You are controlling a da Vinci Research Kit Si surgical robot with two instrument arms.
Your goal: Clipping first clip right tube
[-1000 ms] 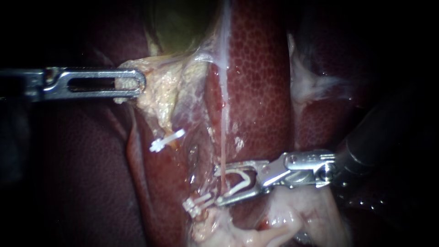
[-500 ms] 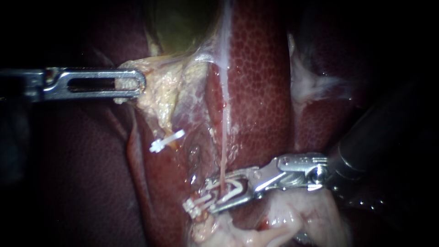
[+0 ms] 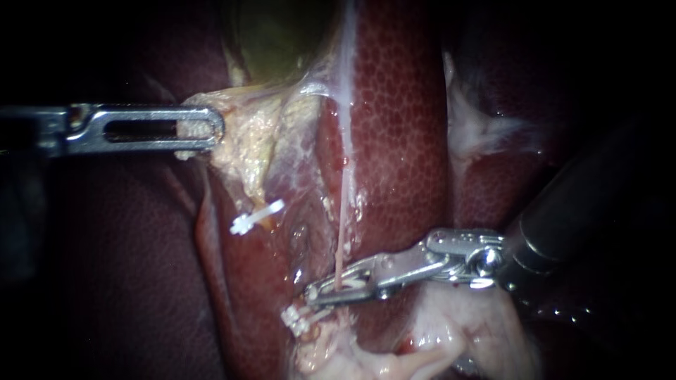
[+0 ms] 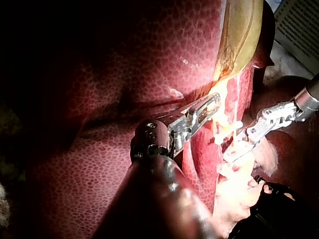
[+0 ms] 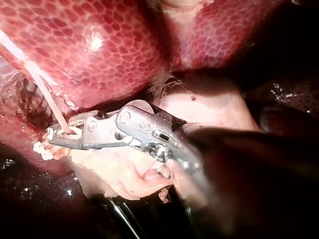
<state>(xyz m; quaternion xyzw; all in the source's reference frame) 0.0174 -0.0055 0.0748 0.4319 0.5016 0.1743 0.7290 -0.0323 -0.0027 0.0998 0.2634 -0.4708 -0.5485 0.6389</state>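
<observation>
The right tube [image 3: 342,211] is a thin pink strand running down over the liver [image 3: 401,127]. My right instrument [image 3: 331,287] comes in from the right. Its jaws are still partly open around the tube's lower end, with an open white clip between them. The right wrist view shows the tube [image 5: 42,92] entering my right instrument [image 5: 59,134] near its tip. My left instrument [image 3: 211,130] is shut on pale tissue at the neck of the greenish gallbladder [image 3: 282,35] and holds it to the left. It shows again as my left instrument [image 4: 212,104].
One white clip [image 3: 257,215] sits on a tube left of the strand. Another white clip [image 3: 303,318] lies just below the right jaws. Pale fatty tissue [image 3: 451,331] bulges under the right shaft, and dark liver fills the left side.
The right jaws slid left around the tube but are not yet closed, with the white clip still open around it. The left instrument stayed still.
</observation>
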